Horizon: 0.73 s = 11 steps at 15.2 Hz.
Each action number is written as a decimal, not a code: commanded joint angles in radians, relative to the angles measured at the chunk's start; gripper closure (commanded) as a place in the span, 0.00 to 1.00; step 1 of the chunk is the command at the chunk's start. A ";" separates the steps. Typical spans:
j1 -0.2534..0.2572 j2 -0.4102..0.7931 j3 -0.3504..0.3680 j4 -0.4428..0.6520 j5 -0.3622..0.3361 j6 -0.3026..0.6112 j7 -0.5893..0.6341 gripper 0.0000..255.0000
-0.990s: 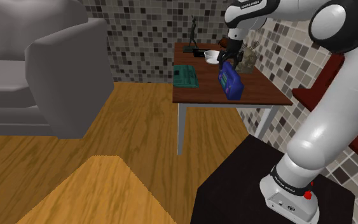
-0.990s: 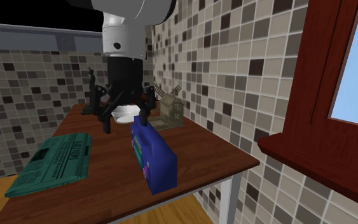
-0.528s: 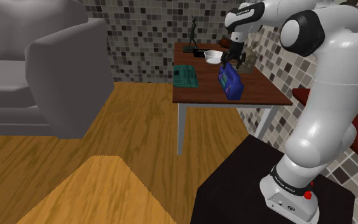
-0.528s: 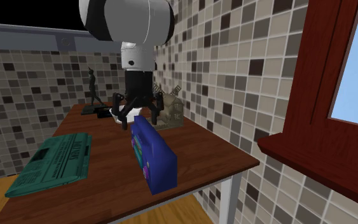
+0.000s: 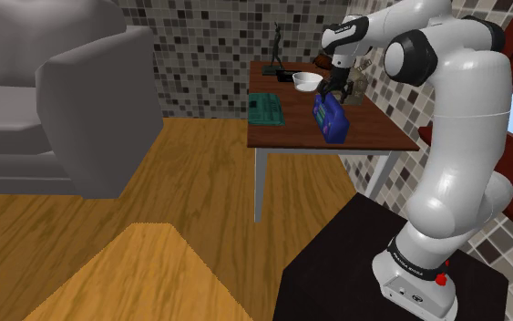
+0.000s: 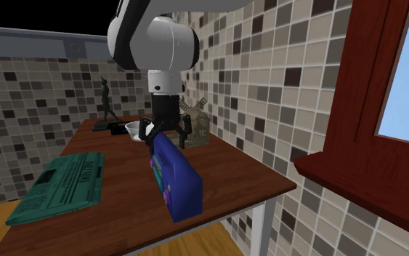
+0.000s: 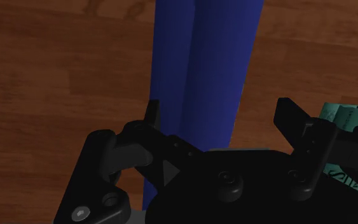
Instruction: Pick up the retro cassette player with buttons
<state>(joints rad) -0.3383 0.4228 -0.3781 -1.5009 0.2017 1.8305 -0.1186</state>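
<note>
The cassette player (image 5: 330, 119) is a long blue box standing on its edge on the dark wooden table (image 5: 373, 137). In the second exterior view the cassette player (image 6: 175, 178) runs from the table's near edge back toward the wall. My black gripper (image 6: 168, 138) hangs over its far end, open, pointing down. In the wrist view the gripper (image 7: 219, 108) has a finger on each side of the blue cassette player (image 7: 203, 63). One finger is at its edge and the other stands a little apart. Nothing is clasped.
A green folded paper (image 6: 61, 185) lies on the table beside the player. A white bowl (image 6: 137, 129), a windmill figure (image 6: 195, 124) and a dark statuette (image 6: 106, 102) stand at the back by the tiled wall. A grey sofa (image 5: 54, 91) stands across the wooden floor.
The gripper has swung toward the second exterior view's right and come down over the player's far end. Its fingers have turned to straddle the blue box. The fingers stay open.
</note>
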 commanded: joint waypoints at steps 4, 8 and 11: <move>0.001 0.011 0.002 -0.031 0.006 0.041 -0.005 0.00; 0.001 0.005 0.001 -0.039 0.004 0.043 -0.006 1.00; 0.000 0.005 0.001 -0.040 0.004 0.044 -0.007 1.00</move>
<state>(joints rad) -0.3372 0.4245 -0.3765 -1.5371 0.2071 1.8730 -0.1255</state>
